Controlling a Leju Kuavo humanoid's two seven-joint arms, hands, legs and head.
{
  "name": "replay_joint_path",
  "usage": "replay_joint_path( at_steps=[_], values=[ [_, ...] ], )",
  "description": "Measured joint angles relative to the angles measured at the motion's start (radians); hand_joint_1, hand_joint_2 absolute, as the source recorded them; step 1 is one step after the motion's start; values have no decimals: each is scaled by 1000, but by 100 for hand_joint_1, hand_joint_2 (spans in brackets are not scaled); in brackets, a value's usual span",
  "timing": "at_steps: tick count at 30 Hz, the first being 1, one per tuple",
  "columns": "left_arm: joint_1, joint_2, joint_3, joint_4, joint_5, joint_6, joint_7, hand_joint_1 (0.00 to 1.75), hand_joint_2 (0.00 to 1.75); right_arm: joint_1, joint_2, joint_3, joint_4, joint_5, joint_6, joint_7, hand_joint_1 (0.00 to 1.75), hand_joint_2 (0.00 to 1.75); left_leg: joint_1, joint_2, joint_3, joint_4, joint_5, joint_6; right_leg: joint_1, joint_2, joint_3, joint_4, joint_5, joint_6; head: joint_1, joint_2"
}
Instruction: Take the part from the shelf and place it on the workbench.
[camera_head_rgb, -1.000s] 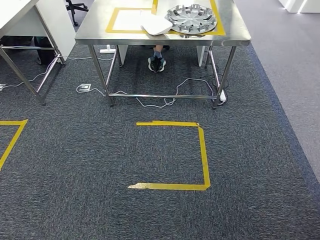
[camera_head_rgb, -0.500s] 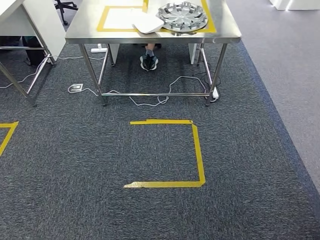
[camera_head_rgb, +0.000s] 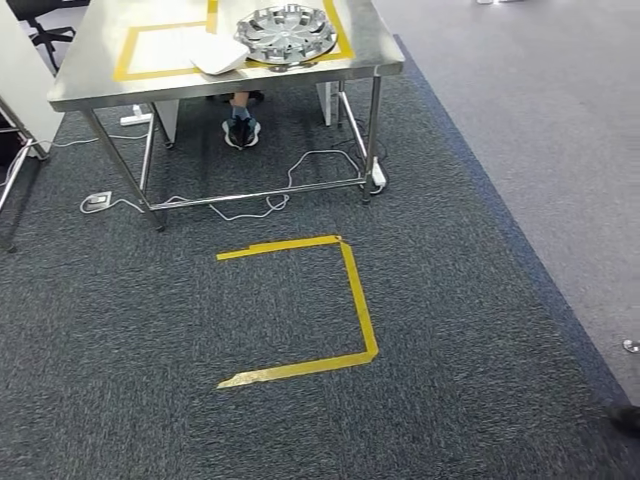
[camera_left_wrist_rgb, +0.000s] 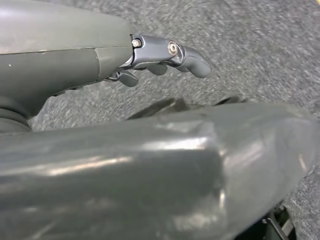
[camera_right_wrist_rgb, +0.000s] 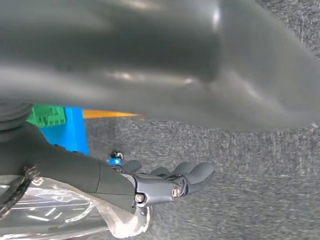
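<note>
Transit step: bench upper left of head view, already carrying silver part. Left hand fingers loosely apart, holding nothing. Right hand fingers probably empty; clear plastic beside them, contact unclear. Next: find shelf.

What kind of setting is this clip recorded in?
Probably an indoor workshop or robot test room: a stainless steel workbench carrying a wheel cover, yellow tape outlines marking stations on grey carpet, and loose power cables underneath.
</note>
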Motion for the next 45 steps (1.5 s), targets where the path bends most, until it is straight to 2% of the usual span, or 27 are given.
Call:
replay_joint_path(
  at_steps=[1, 3, 5, 7, 9, 10, 12, 13, 14, 17, 18, 20, 21, 23, 25, 27, 28, 29, 31, 32, 34, 36, 38, 40, 42, 43, 45],
  values=[
    [1, 1, 0, 0, 0, 0, 0, 0, 0, -3, 0, 2, 0, -1, -1, 0, 0, 0, 0, -31, 26, -60, 27, 9, 1, 13, -1, 3, 0, 2, 2, 0],
    [2, 4, 0, 0, 1, 0, -1, 0, 0, -10, -3, 6, 1, -8, -5, 0, 0, 0, -3, -71, 48, -121, 37, 20, -4, 40, -18, 7, 3, 14, 3, 0],
    [1, 4, 0, 0, 2, 0, -1, 0, 0, -13, -7, 14, 2, -21, -12, -1, 0, 0, -3, -54, 50, -136, 34, 21, -10, 66, -35, 9, 9, 29, 3, 0],
    [-2, 3, 0, 0, 1, 1, -2, 0, 0, -14, -12, 25, 3, -40, -23, -3, 0, 0, 1, -23, 53, -152, 41, 25, -8, 37, -54, 33, -10, 39, 8, 0],
    [-2, 1, 0, 0, 0, 1, -2, 0, 0, -19, -21, 35, 3, -65, -39, -6, 0, 0, 1, 12, 53, -160, 46, 30, -6, -30, -104, 133, -72, 47, 16, 0],
    [0, 0, 0, 0, 1, 1, -2, 0, 0, -22, -27, 42, 4, -81, -49, -9, 0, 0, -1, 29, 51, -160, 46, 32, -6, -51, -137, 201, -106, 51, 18, 0],
    [1, -1, -1, 0, 4, 1, -3, 0, 0, -24, -38, 60, 4, -114, -67, -15, 0, 0, -4, 62, 48, -159, 46, 32, -7, -65, -172, 285, -133, 57, 18, 0],
    [1, -1, -1, 0, 5, 1, -3, 0, 0, -23, -42, 70, 4, -129, -75, -18, 0, 0, -4, 77, 48, -158, 46, 32, -8, -69, -160, 271, -118, 58, 18, 0],
    [0, -1, -1, 0, 6, 1, -3, 0, 0, -23, -47, 79, 4, -143, -82, -22, 0, 0, -5, 91, 48, -158, 46, 32, -8, -76, -127, 220, -90, 58, 18, 0],
    [-4, -2, -1, 0, 7, 1, -6, 0, 0, -32, -64, 107, 5, -179, -104, -32, 0, 0, -10, 125, 55, -152, 42, 21, -5, -140, -6, 20, -18, 46, 17, 0],
    [-5, -2, -1, 0, 8, 1, -6, 0, 0, -36, -70, 116, 5, -187, -111, -35, 0, 0, -11, 135, 59, -151, 40, 15, -3, -152, 9, -7, -12, 39, 15, 0],
    [-8, -2, -1, -1, 9, 1, -8, 0, 0, -42, -78, 133, 5, -201, -121, -38, 0, 0, -10, 155, 66, -153, 40, 2, 0, -134, 6, -13, -8, 26, 12, 0],
    [-9, -2, -1, -1, 9, 0, -8, 0, 0, -42, -81, 141, 5, -207, -124, -38, 0, 0, -8, 153, 68, -151, 36, -5, -1, -124, 5, -15, -3, 20, 12, 0],
    [-9, -2, -1, -1, 9, 0, -10, 0, 0, -44, -87, 154, 5, -215, -129, -38, 0, 0, -4, 108, 52, -103, -5, -15, -5, -103, 2, -21, 9, 7, 9, 0],
    [-5, -2, -2, -1, 12, -1, -10, 0, 0, -48, -92, 165, 5, -223, -131, -39, 0, 0, -1, 52, 2, 24, -82, -20, -6, -81, 0, -21, 16, 0, 6, 0],
    [-3, -1, -5, -1, 15, -1, -10, 0, 0, -49, -95, 174, 5, -229, -131, -40, 0, 0, -1, 37, -40, 129, -119, -21, -4, -54, -2, -18, 18, -2, 6, 0],
    [-3, -1, -6, -1, 15, -1, -10, 0, 0, -49, -96, 178, 5, -231, -131, -40, 0, 0, -1, 35, -39, 130, -105, -19, -3, -40, -2, -15, 18, -2, 6, 0],
    [-3, -1, -6, -1, 15, -1, -10, 0, 0, -49, -98, 181, 5, -231, -131, -40, 0, 0, -1, 31, -22, 92, -72, -16, -2, -26, -2, -11, 18, -2, 6, 0],
    [-3, 0, -7, -1, 15, -1, -10, 0, 0, -50, -100, 187, 5, -235, -131, -40, 0, 0, -2, -4, 32, -38, 3, -4, 0, 1, -4, -4, 16, 2, 6, 0],
    [-3, 1, -8, -1, 15, -1, -11, 0, 0, -51, -102, 189, 4, -237, -131, -40, 0, 0, -1, -25, 53, -92, 23, 1, 0, 13, -8, 0, 15, 6, 7, 0],
    [-5, 4, -9, -1, 14, -1, -12, 0, 0, -52, -106, 194, 4, -242, -131, -40, 0, 0, -4, -46, 65, -133, 27, 9, -3, 35, -24, 6, 18, 19, 7, 0],
    [-7, 5, -10, -1, 12, -1, -12, 0, 0, -49, -110, 198, 4, -245, -132, -41, 0, 0, -5, -25, 65, -143, 31, 17, -8, 50, -38, 8, 21, 33, 8, 0],
    [-7, 4, -11, -1, 11, -1, -13, 0, 0, -49, -113, 203, 4, -249, -132, -40, 0, 0, -2, 2, 66, -153, 37, 29, -7, 14, -64, 49, -9, 41, 12, 0],
    [-6, 4, -13, -1, 10, -1, -13, 0, 0, -52, -118, 206, 4, -256, -132, -40, 0, 0, -3, 31, 64, -157, 39, 36, -6, -42, -123, 167, -76, 47, 17, 0],
    [-3, 4, -17, -1, 11, 0, -14, 0, 0, -52, -121, 207, 4, -261, -132, -40, 0, 0, -5, 60, 61, -156, 38, 37, -8, -62, -176, 281, -121, 54, 18, 0],
    [-3, 4, -19, -1, 12, 0, -14, 0, 0, -50, -121, 209, 4, -262, -132, -40, 0, 0, -5, 75, 60, -156, 38, 37, -9, -66, -179, 292, -116, 56, 18, 0],
    [-4, 3, -21, -1, 12, 1, -14, 0, 0, -49, -122, 211, 4, -263, -132, -40, 0, 0, -5, 101, 61, -154, 36, 34, -11, -84, -121, 193, -60, 58, 19, 0]
  ],
)
